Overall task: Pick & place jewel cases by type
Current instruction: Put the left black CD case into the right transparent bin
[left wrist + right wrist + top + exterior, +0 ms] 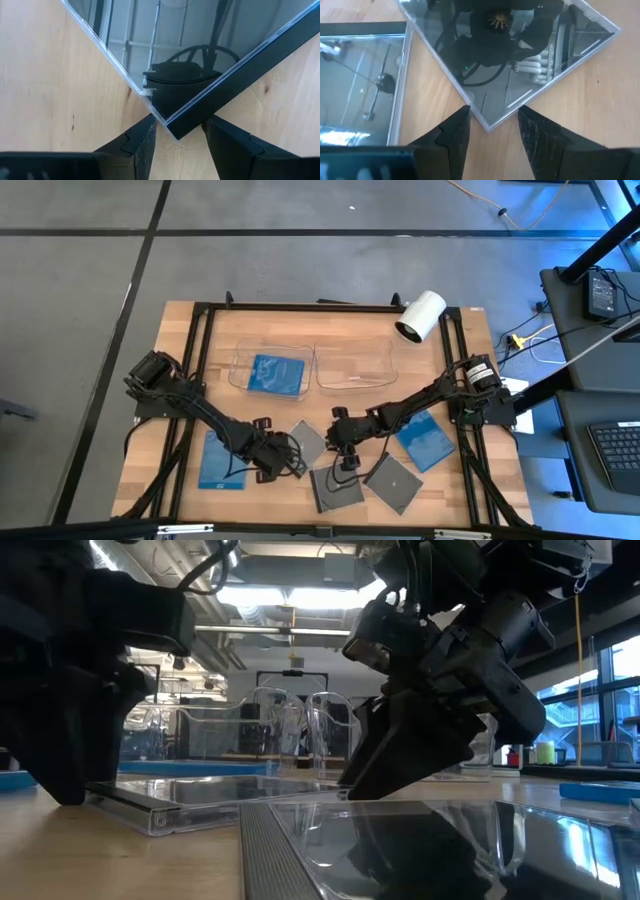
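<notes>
With its two dark fingers spread apart, the left gripper sits low over the table, a corner of a dark grey square plastic jewel case between the fingertips. The right gripper, likewise open, straddles another corner of the same dark grey case beside a second. One bright blue case lies in the left clear shallow plastic tray; two others lie on the wooden table.

Grey floor, side desk with keyboard, ceiling lights
</notes>
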`<act>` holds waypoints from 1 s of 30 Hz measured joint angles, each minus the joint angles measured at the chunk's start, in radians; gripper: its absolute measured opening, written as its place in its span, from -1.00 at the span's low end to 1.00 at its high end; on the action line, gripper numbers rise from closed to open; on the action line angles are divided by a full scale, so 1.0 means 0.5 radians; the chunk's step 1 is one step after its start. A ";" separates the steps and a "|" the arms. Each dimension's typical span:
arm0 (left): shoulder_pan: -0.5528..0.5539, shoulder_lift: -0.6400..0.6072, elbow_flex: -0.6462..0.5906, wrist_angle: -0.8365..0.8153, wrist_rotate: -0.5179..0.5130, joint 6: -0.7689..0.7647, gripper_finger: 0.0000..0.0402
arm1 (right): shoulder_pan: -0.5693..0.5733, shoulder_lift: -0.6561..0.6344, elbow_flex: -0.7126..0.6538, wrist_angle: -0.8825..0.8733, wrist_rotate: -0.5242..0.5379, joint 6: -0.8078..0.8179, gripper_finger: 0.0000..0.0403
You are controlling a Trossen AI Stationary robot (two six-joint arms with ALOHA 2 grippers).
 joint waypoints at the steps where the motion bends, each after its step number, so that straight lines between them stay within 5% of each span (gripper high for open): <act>1: 0.001 0.000 0.000 -0.001 0.020 -0.015 -0.18 | 0.000 0.000 0.001 -0.003 0.000 0.024 -0.16; 8: -0.007 0.001 0.001 0.002 -0.034 -0.061 -0.20 | -0.004 -0.001 0.002 -0.015 0.000 0.075 -0.16; 18: -0.070 0.001 0.002 0.012 -0.176 0.410 -0.18 | -0.004 -0.002 0.000 -0.020 -0.001 0.074 -0.16; 30: -0.127 0.002 0.002 0.008 -0.291 0.300 -0.20 | -0.004 -0.002 -0.004 0.015 -0.002 0.025 -0.16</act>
